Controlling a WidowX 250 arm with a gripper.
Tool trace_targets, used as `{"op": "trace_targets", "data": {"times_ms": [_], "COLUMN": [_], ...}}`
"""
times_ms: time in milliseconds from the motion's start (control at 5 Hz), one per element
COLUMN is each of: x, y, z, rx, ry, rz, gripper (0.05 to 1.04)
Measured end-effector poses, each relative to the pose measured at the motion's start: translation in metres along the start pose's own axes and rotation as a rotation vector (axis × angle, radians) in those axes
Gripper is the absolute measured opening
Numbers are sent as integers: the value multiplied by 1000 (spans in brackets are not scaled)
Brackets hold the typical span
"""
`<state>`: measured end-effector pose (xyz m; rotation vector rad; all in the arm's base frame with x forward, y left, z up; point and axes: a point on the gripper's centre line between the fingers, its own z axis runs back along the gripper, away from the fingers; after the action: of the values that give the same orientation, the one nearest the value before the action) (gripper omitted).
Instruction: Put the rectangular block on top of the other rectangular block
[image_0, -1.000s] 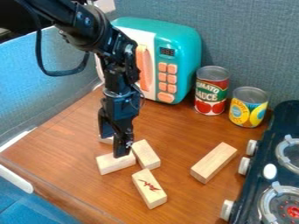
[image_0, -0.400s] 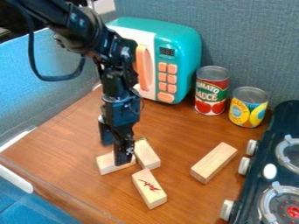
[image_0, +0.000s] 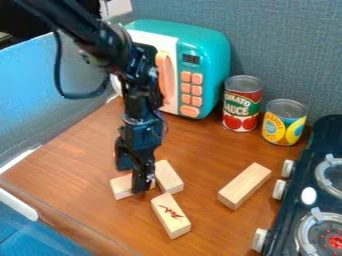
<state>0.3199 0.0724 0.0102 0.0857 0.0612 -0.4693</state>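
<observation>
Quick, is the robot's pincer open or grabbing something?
The pincer looks open, fingers apart, down by a wooden block; whether it touches it, I can't tell.

Lettered red can, lettered yellow can, microwave digits, scribbled block

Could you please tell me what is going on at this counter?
The robot's black gripper is down at the left wooden block, covering part of it; whether it has hold of it, I cannot tell. The middle block, the block with a red mark and the right block lie nearby on the wooden counter. The aim is to stack two, but I see none on top of another.
</observation>
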Motion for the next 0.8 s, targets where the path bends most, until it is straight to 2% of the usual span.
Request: {"op": "trace_targets", "data": {"times_ms": [200,400,600,800], "x": [2,2,2,1], "y": [3,3,-3,-5], "z": [-3,-3,-3,19], "rx": [5,8,-14,-8], "ry": [17,14,-4,-56], "rz": [-4,-4,-3,1], "gripper": [999,954,693,564]}}
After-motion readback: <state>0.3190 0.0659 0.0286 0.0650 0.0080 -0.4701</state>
